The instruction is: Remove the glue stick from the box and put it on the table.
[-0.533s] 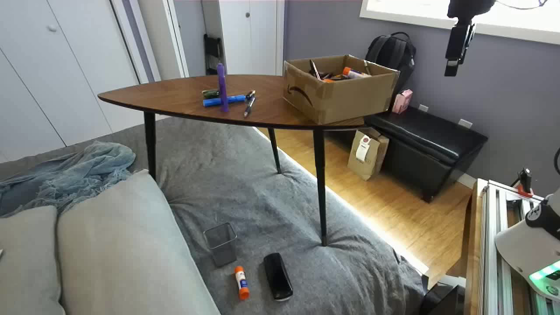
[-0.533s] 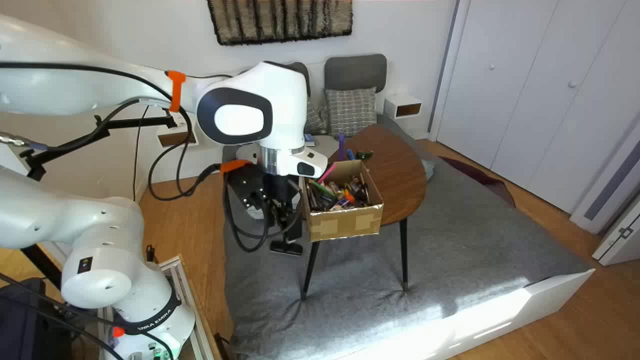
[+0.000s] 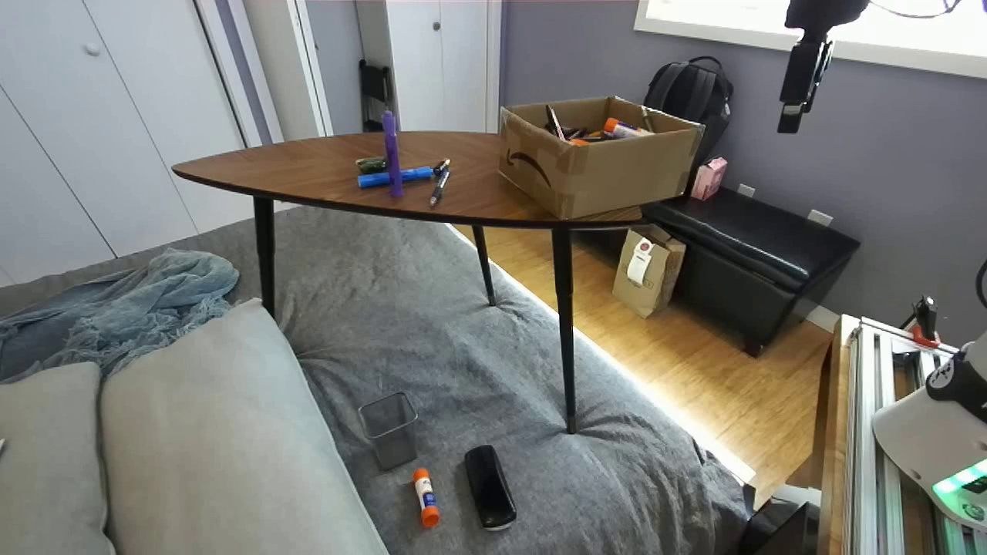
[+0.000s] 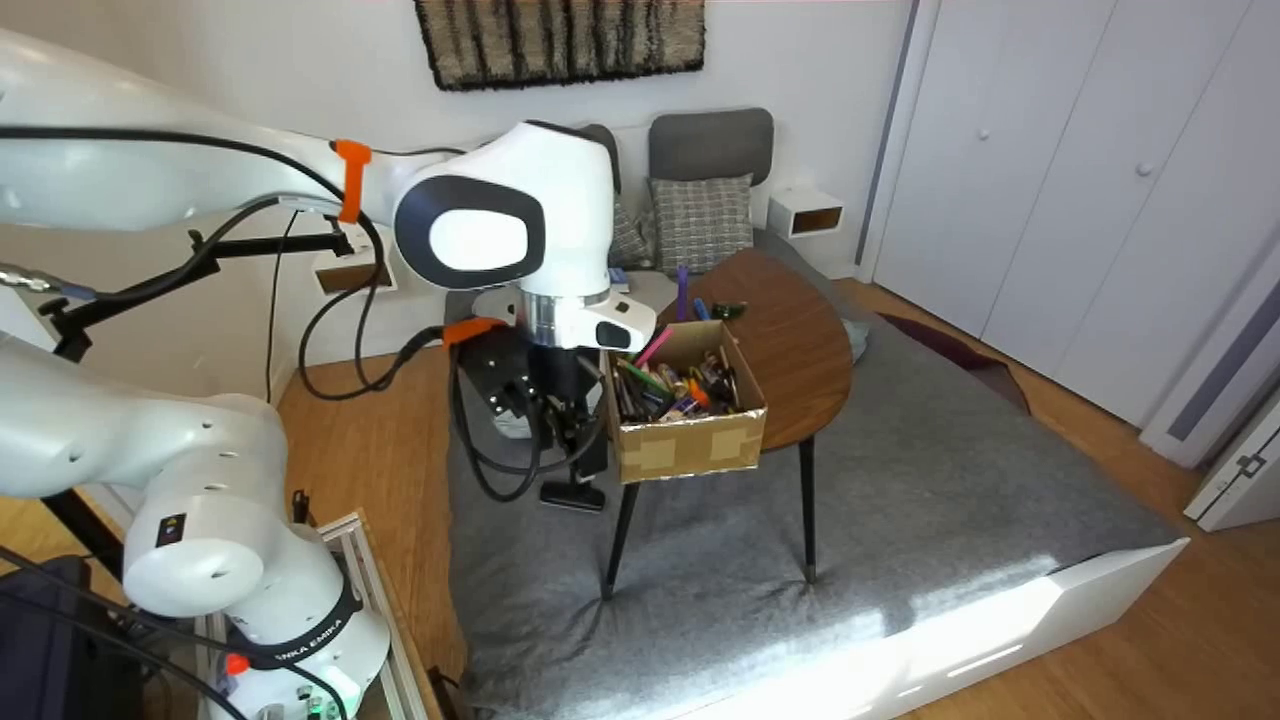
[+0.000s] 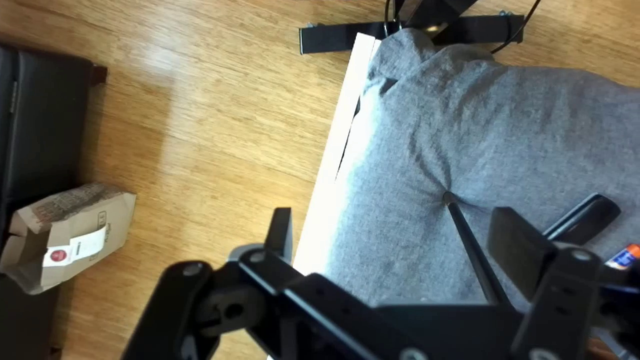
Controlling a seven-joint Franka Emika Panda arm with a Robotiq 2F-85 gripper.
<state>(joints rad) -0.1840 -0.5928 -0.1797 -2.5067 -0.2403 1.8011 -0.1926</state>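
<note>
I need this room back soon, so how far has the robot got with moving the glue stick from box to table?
Done: nothing visible yet; what looks like the glue stick lies in the box, orange end showing. In hand: nothing; the wrist view shows the gripper open and empty. Left: grasping it, lifting it out and setting it on the table. A similar stick lies on the bed.

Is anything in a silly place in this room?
Yes, the table stands on what looks like a bed, with one leg pressing into it. That's odd because tables usually stand on the floor.
</note>
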